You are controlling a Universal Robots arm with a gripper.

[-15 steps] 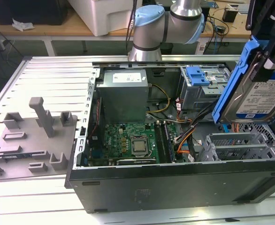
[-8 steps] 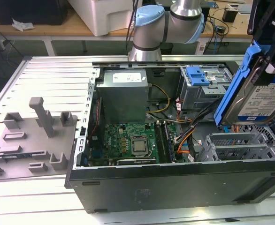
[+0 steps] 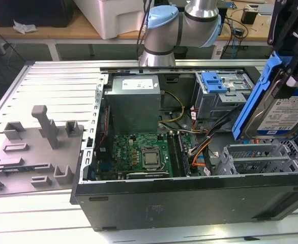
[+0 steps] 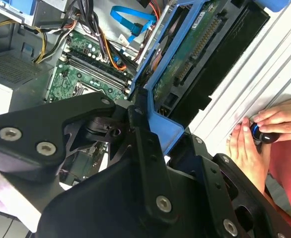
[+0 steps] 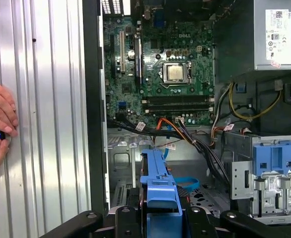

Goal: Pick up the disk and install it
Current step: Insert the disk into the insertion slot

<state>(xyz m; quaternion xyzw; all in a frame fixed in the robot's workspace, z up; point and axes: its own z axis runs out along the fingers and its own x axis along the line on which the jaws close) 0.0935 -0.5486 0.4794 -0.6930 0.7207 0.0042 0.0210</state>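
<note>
The disk (image 3: 284, 114) hangs tilted on edge above the open computer case (image 3: 189, 195), at the exterior view's right. It is a silver drive with a blue-and-white label and a blue carrier frame. My gripper (image 3: 287, 71) is shut on it from above, over the empty metal drive cage (image 3: 263, 157). The second wrist view shows the disk's green circuit-board underside (image 4: 190, 54) and blue frame clamped between my black fingers (image 4: 140, 134). In the first wrist view the blue carrier edge (image 5: 158, 183) stands over the case's lower bay.
Inside the case are a grey power supply (image 3: 133, 101), a motherboard (image 3: 139, 155), loose cables (image 3: 200, 147) and a bay with a blue latch (image 3: 213, 81). A grey fixture (image 3: 37, 147) sits at the exterior view's left. A person's hands (image 4: 254, 139) rest on the ribbed table beside the case.
</note>
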